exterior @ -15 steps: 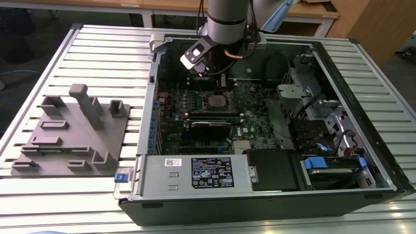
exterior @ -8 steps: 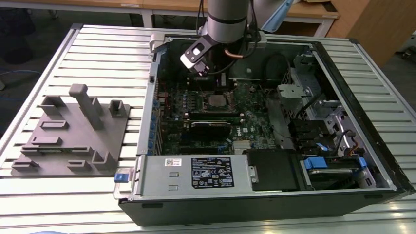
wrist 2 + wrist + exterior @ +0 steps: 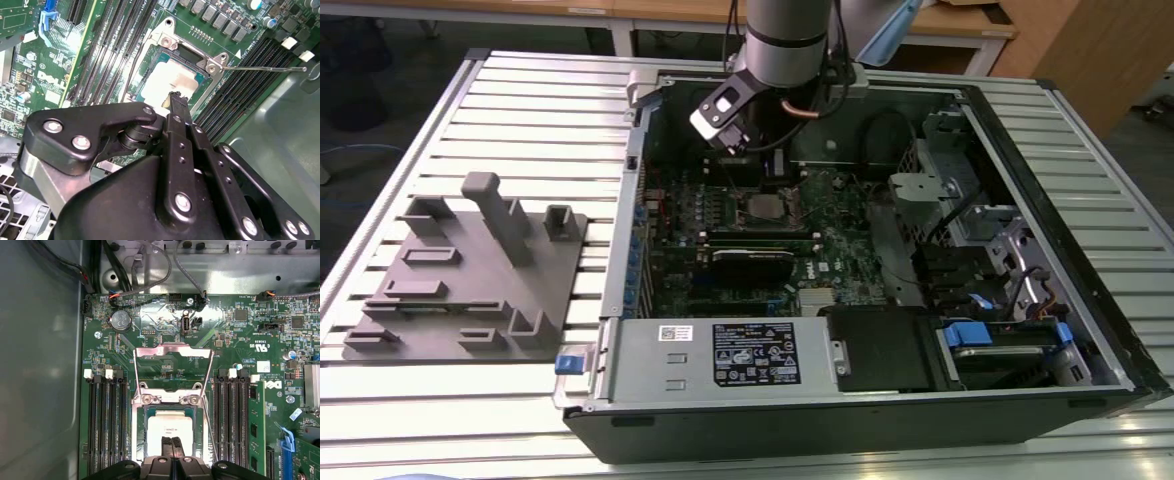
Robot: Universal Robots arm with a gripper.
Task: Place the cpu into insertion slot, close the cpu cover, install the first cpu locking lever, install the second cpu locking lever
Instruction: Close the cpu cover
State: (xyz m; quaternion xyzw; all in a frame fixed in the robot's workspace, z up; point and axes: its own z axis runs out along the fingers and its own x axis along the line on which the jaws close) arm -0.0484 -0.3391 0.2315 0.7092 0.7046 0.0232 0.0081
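gripper: closed, gripped nothing, hung just over cpu
cpu: lay in insertion slot, cpu cover stood open
care: probably needed light, straight-down touch, chip kept level

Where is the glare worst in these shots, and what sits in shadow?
In both wrist views the square silver-grey cpu is washed near white by glare; in the second wrist view the black tool shows sheen on its links; in the exterior view the pale slatted table glares, the computer case interior dim.
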